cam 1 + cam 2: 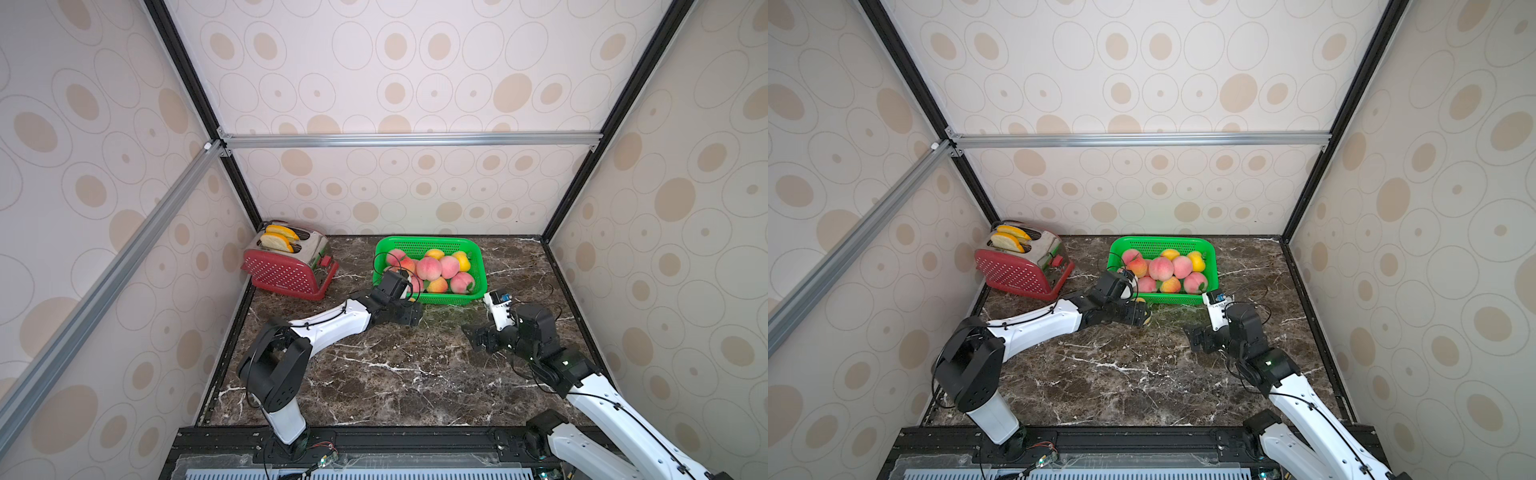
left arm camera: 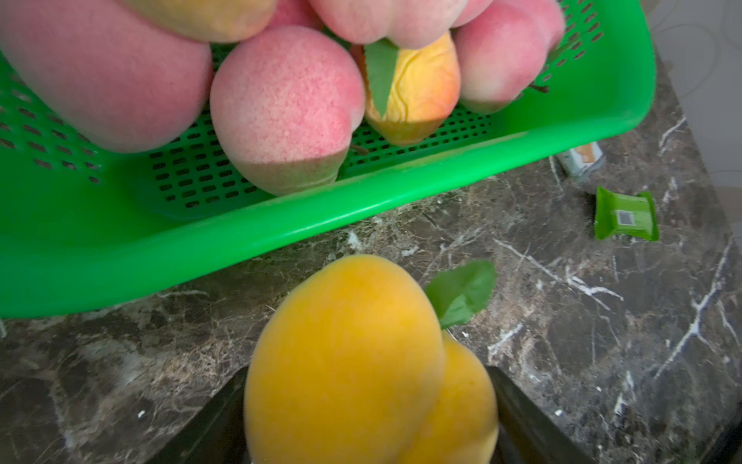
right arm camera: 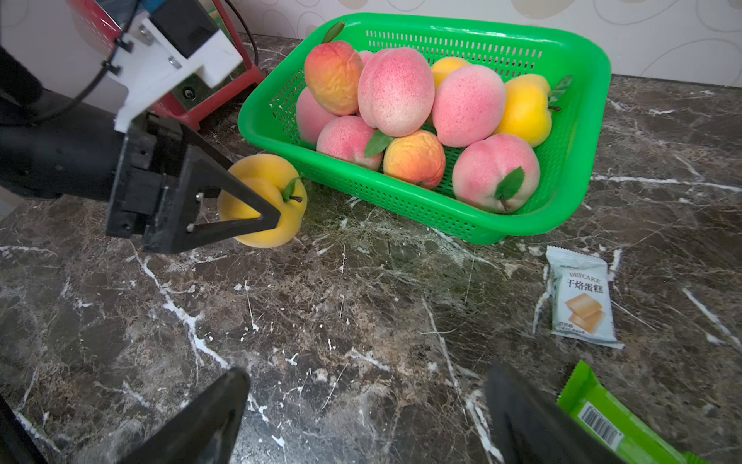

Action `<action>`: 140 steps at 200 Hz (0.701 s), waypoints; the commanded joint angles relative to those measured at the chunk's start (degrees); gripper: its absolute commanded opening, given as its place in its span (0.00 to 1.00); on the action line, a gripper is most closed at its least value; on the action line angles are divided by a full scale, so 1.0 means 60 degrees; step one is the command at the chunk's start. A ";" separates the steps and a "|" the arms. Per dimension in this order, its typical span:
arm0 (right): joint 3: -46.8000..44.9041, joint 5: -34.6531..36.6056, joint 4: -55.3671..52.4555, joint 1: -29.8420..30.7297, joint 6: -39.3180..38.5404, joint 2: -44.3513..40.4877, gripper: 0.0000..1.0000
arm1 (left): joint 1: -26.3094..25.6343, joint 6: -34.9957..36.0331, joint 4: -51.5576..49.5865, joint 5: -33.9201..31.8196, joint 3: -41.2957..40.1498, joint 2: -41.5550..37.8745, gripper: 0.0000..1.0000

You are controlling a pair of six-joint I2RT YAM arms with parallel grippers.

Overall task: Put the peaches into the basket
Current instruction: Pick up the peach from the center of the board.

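Observation:
The green basket (image 1: pixel 430 240) stands at the back middle of the marble table and holds several pink, orange and yellow peaches (image 1: pixel 429 268), also seen in the right wrist view (image 3: pixel 395 92). One yellow peach (image 3: pixel 263 176) with a green leaf is outside it, just in front of the basket's near left corner and low over the table. My left gripper (image 3: pixel 269 201) is shut on this peach, a black finger (image 2: pixel 518 413) on each side of it (image 2: pixel 345 361). My right gripper (image 3: pixel 365 413) stands open over bare marble, right of the left one, with nothing between its fingers.
A red and silver toaster (image 1: pixel 291 266) with bread slices stands at the back left. A white snack packet (image 3: pixel 580 297) and a green packet (image 3: pixel 610 422) lie on the marble near the basket's front right corner. Patterned walls enclose the table on three sides.

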 commanded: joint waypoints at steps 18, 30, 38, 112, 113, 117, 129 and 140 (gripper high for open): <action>-0.0126 0.0175 -0.0233 0.0042 0.0046 -0.0308 0.97 | -0.0112 0.0180 -0.0940 -0.0183 0.0455 -0.0749 0.76; -0.0112 0.0213 -0.0280 0.0038 0.0032 -0.0378 0.97 | -0.0107 0.0367 -0.1245 -0.0284 0.0885 -0.0814 0.76; -0.0099 0.0244 -0.0324 0.0045 0.0032 -0.0426 0.97 | -0.0104 0.0515 -0.1473 -0.0361 0.1206 -0.0796 0.76; 0.0081 0.0350 -0.0620 0.0035 -0.0044 -0.0574 0.97 | 0.0002 0.1779 -0.3170 -0.0948 0.4859 0.0720 0.77; 0.0088 0.0350 -0.0620 0.0037 -0.0043 -0.0574 0.97 | 0.0017 0.1791 -0.3185 -0.0945 0.4913 0.0757 0.77; 0.0098 0.0351 -0.0618 0.0038 -0.0056 -0.0559 0.97 | 0.0043 0.1822 -0.3236 -0.0941 0.5133 0.0887 0.77; 0.0136 0.0347 -0.0650 0.0031 -0.0077 -0.0574 0.97 | 0.0156 0.1890 -0.3340 -0.0920 0.5707 0.1275 0.78; 0.0148 0.0347 -0.0665 0.0027 -0.0090 -0.0589 0.97 | 0.0334 0.1885 -0.3313 -0.0778 0.6122 0.1581 0.78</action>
